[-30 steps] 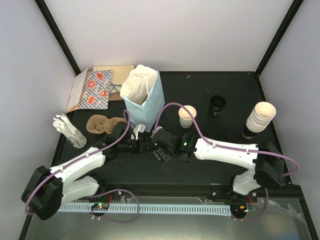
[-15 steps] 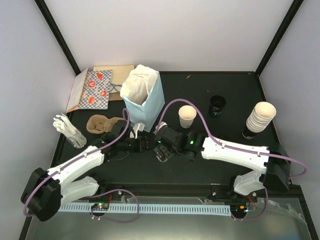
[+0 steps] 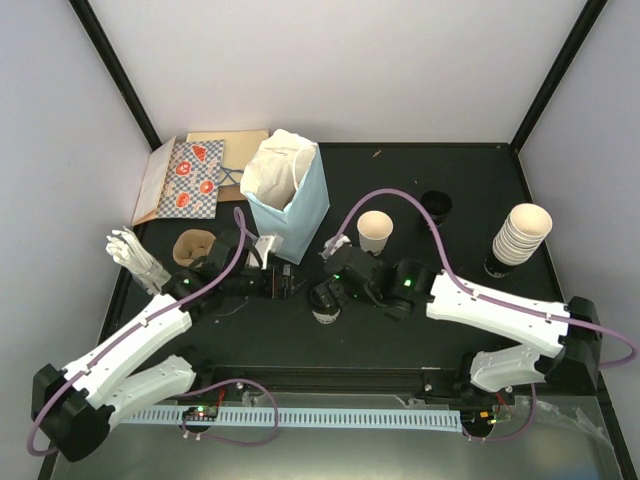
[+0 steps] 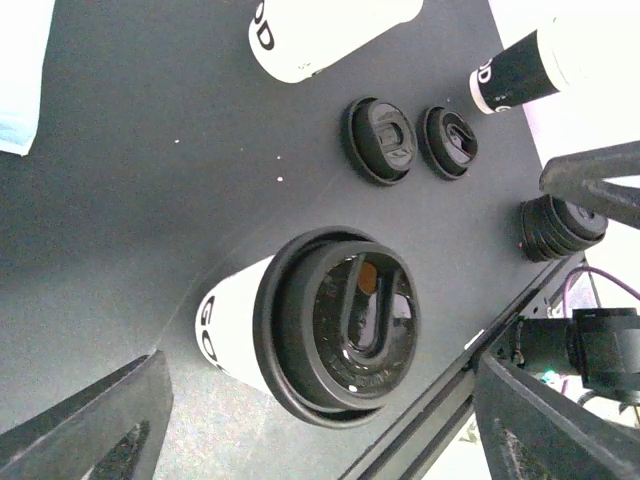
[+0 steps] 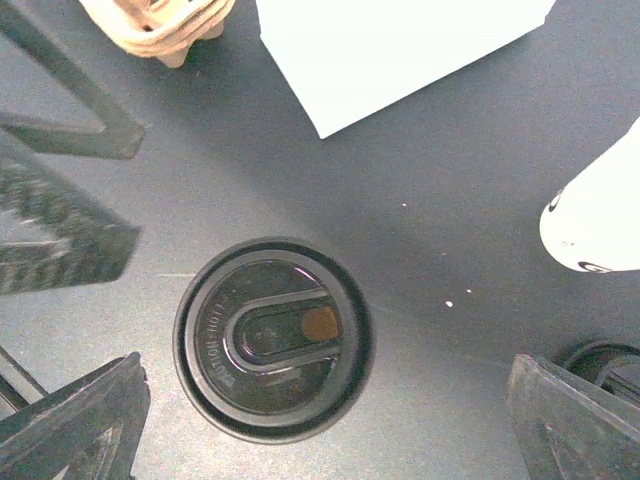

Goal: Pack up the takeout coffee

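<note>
The black counter [image 3: 400, 180] is carrying everything here, and the two white arms are reaching in over its near half, meeting low in the middle. The light blue paper bag [image 3: 290, 195] is standing upright at the back left, mouth gaping and pale lining showing. Over on the right a stack of cream cups [image 3: 522, 235] is sitting near the edge. The brown cardboard carrier [image 3: 195, 247] is lying to the left of the bag, right beside the left arm's wrist. Now the coffee itself: the lidded cup [image 3: 326, 300] is standing upright on the counter in front of the bag and apart from it, black lid on, nothing gripping it. The left pincer [image 4: 330, 420] is facing it from the left, released, its fingers [image 4: 90, 420] spreading wide on either side with clear gaps to the cup. The right pincer [image 5: 320, 405] is hanging over it, released too, its fingers [image 5: 70, 420] splaying out to the bottom corners of the wrist view while the lid is sitting square below. Behind the lidded one, an uncovered cup [image 3: 375, 232] is standing to the right of the bag. Smallest of all, two loose black lids [image 4: 380, 140] are lying flat side by side on the counter, with a small stack of lids [image 4: 560, 228] sitting near them.
</note>
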`<act>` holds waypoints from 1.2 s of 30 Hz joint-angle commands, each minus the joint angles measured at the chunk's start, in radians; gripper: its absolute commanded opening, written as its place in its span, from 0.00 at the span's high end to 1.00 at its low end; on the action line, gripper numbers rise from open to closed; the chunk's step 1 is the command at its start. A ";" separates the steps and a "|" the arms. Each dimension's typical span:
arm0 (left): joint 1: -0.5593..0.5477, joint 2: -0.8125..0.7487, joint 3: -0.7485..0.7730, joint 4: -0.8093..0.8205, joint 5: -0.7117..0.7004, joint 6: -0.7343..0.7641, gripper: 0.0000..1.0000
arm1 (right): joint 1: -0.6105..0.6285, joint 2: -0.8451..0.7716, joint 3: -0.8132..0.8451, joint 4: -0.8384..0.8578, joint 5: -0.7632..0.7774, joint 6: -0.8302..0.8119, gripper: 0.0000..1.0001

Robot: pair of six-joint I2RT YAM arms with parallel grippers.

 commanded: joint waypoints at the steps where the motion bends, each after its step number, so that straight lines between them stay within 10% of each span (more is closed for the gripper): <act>1: -0.065 -0.030 0.093 -0.152 -0.100 0.095 0.06 | -0.052 -0.077 -0.036 0.004 -0.053 0.059 0.00; 17: -0.442 0.234 0.378 -0.379 -0.536 0.114 0.01 | -0.312 -0.312 -0.320 0.134 -0.406 0.235 0.12; 36: -0.483 0.354 0.461 -0.419 -0.490 0.157 0.01 | -0.313 -0.350 -0.399 0.235 -0.424 0.215 0.03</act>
